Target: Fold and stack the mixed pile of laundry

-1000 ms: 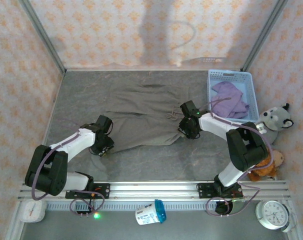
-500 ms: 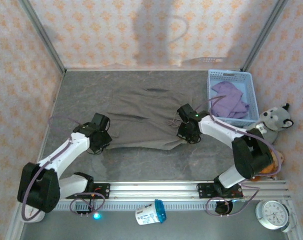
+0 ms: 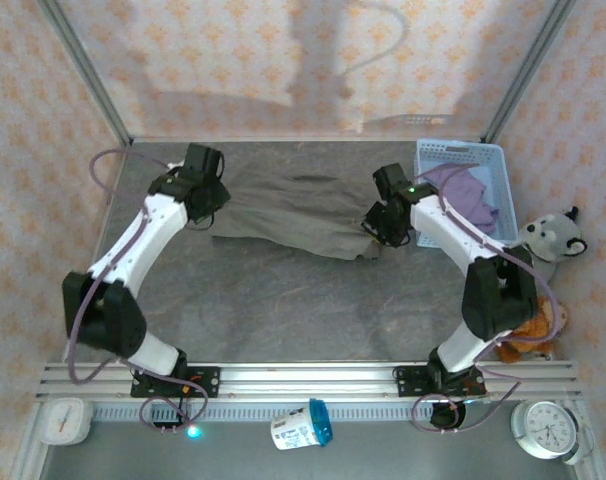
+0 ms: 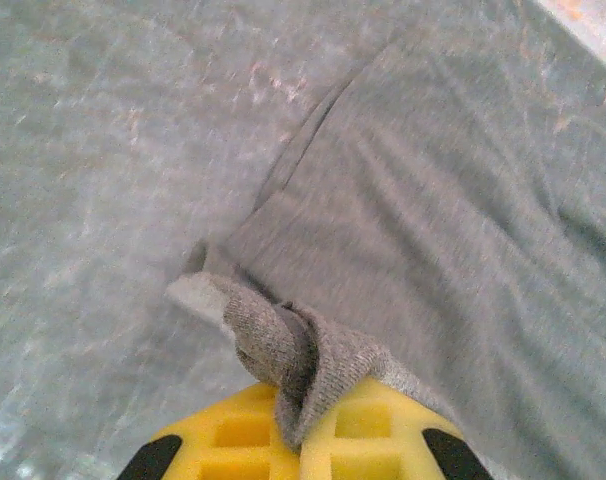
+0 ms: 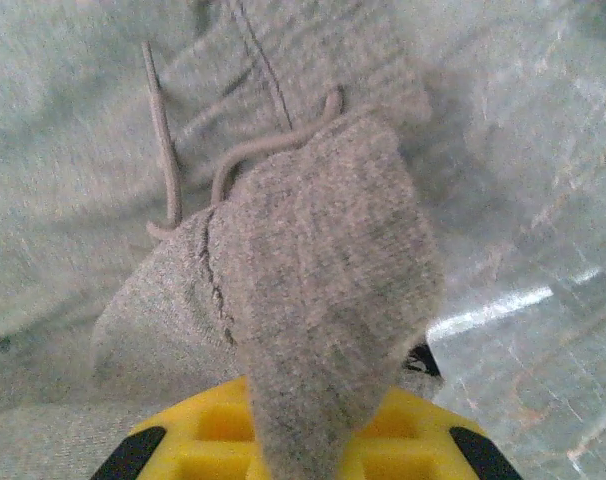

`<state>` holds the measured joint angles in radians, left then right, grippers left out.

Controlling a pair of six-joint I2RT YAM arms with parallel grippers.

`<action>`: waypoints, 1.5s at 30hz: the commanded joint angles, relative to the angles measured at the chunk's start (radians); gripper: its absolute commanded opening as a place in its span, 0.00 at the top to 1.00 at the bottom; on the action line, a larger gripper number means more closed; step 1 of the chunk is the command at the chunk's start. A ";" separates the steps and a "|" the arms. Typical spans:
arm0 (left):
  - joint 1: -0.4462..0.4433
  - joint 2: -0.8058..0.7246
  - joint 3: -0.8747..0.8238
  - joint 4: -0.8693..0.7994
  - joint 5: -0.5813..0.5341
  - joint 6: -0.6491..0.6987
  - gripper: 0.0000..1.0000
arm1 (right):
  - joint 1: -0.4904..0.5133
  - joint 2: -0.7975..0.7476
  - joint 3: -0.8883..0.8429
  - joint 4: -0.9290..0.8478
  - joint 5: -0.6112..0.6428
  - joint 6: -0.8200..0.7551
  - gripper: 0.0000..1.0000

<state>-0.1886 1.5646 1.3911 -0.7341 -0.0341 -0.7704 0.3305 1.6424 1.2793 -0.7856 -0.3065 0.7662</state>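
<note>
**Near edge, overhead view.** A white cup with a blue lid (image 3: 303,424) lies on its side in front of the rail. I can see print on it but cannot read it. A round clock (image 3: 549,428) sits at the right corner, its dial too small for me to read.

**Arms.** Both reach far across the grey tabletop (image 3: 283,310). The left arm runs up the left side, bent at the elbow. The right arm rises from its base, bends at the elbow and angles inward.

**Left gripper** (image 3: 205,208). It is at the left end of the olive-grey garment (image 3: 303,215). From its wrist camera I see the left gripper (image 4: 301,425) with jaws clenched on a bunched fold of the cloth.

**Right gripper** (image 3: 383,226). It is at the garment's right end. From its wrist camera, the right gripper (image 5: 313,440) has its jaws grasping a thick flap of the cloth, and a drawstring cord (image 5: 168,150) lies beyond.

**Far half.** The garment lies as a crumpled band between the two grippers. The lavender T-shirt (image 3: 463,197) lies in the light blue basket (image 3: 461,150) at the far right. A grey wolf toy (image 3: 551,238) sits just beside the basket.
</note>
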 commanded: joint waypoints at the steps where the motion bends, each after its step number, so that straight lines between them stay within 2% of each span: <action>1: 0.035 0.163 0.185 0.033 -0.053 0.059 1.00 | -0.049 0.082 0.119 -0.020 -0.019 0.016 0.87; 4: 0.045 0.415 0.477 -0.030 -0.013 0.092 1.00 | -0.091 0.218 0.296 -0.046 -0.024 -0.013 0.83; 5: 0.047 0.506 0.602 -0.060 0.009 0.108 1.00 | -0.107 0.280 0.379 -0.066 -0.015 -0.022 0.73; 6: 0.049 0.599 0.728 -0.100 0.024 0.127 0.97 | -0.123 0.342 0.465 -0.077 -0.014 -0.034 0.58; 7: 0.051 0.698 0.875 -0.160 0.043 0.135 0.76 | -0.134 0.394 0.545 -0.084 -0.011 -0.044 0.45; 8: 0.056 0.807 1.057 -0.248 0.063 0.135 0.42 | -0.144 0.445 0.632 -0.095 0.010 -0.053 0.34; 9: 0.059 0.911 1.230 -0.348 0.073 0.120 0.15 | -0.150 0.482 0.711 -0.109 0.033 -0.066 0.26; 10: 0.062 0.983 1.380 -0.415 0.080 0.112 0.01 | -0.153 0.508 0.779 -0.127 0.048 -0.082 0.22; 11: 0.066 1.035 1.491 -0.462 0.088 0.099 0.00 | -0.151 0.525 0.843 -0.145 0.066 -0.102 0.16; 13: 0.072 1.029 1.494 -0.468 0.111 0.085 0.00 | -0.149 0.524 0.899 -0.164 0.077 -0.144 0.13; 18: 0.072 0.740 0.981 -0.179 0.155 0.104 0.01 | -0.115 0.410 0.761 -0.147 0.089 -0.235 0.17; 22: 0.072 0.635 0.792 -0.146 0.192 0.126 0.07 | -0.081 0.314 0.584 -0.119 0.119 -0.293 0.21; 28: 0.074 0.566 0.560 -0.089 0.205 0.168 0.27 | -0.082 0.255 0.387 -0.040 0.066 -0.324 0.29; 30: 0.080 0.566 0.496 -0.060 0.204 0.162 0.50 | -0.081 0.263 0.358 -0.004 0.034 -0.331 0.33; 31: 0.085 0.572 0.470 -0.047 0.204 0.155 0.58 | -0.081 0.267 0.344 0.018 0.023 -0.330 0.34; 32: 0.091 0.583 0.451 -0.038 0.209 0.151 0.62 | -0.081 0.273 0.332 0.039 0.017 -0.329 0.35; 36: 0.103 0.643 0.454 -0.044 0.192 0.156 0.95 | -0.082 0.315 0.335 0.091 -0.001 -0.346 0.42; 40: 0.114 0.686 0.479 -0.078 0.134 0.186 0.96 | -0.085 0.364 0.371 0.119 -0.022 -0.352 0.51; 45: 0.133 0.772 0.544 -0.138 0.105 0.198 0.96 | -0.090 0.405 0.388 0.102 0.006 -0.355 0.51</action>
<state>-0.0723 2.3051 1.8900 -0.8162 0.1356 -0.5987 0.2497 2.0338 1.6386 -0.6899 -0.3153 0.4259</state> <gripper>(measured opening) 0.043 0.488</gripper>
